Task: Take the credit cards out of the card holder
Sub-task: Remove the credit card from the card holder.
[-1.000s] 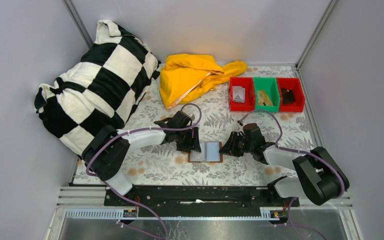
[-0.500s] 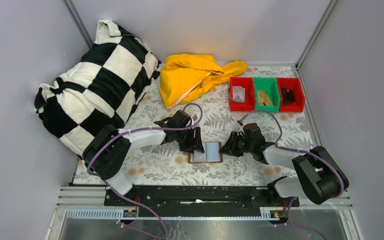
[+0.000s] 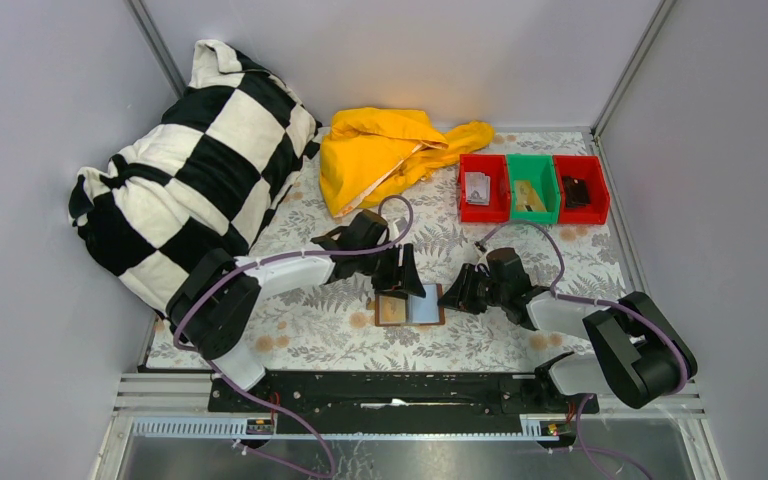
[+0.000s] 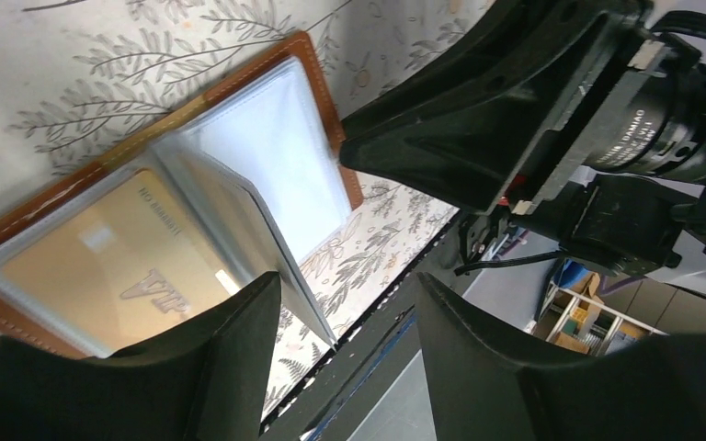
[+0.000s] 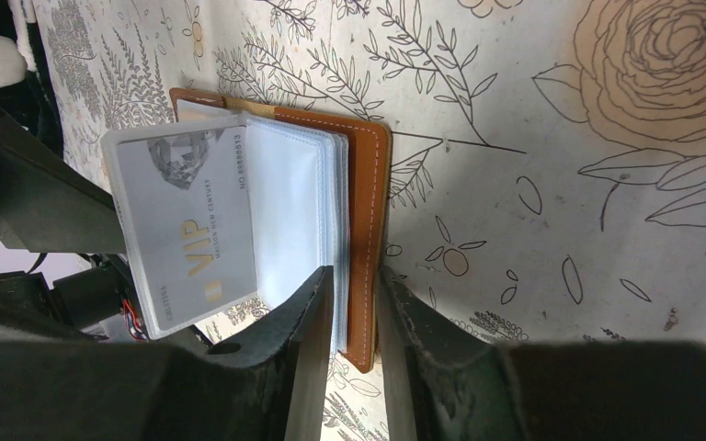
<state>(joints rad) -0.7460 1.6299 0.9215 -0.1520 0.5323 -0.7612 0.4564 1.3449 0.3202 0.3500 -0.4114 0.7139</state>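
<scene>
Your left gripper (image 4: 347, 294), open, hangs just above the gold card (image 4: 101, 266); the right gripper (image 5: 354, 276) pinches the right edge of the card holder (image 5: 368, 184).

Desk (image 3: 300, 335) w/ pale floral-print cover fills the centre. Plain grey walls (image 3: 410, 50) at 9, 12 & 3 o'clock; alu. corner posts (image 3: 630, 70) at 11 & 1. Black-white checked pillow (image 3: 190, 170) at 10 o'clock, yellow cloth (image 3: 380, 155) at 12, red-green-red bins (image 3: 509, 190) at 1. Metal rail (image 3: 410, 427) along the 6 o'clock edge. Light soft & even, shadows faint.
</scene>
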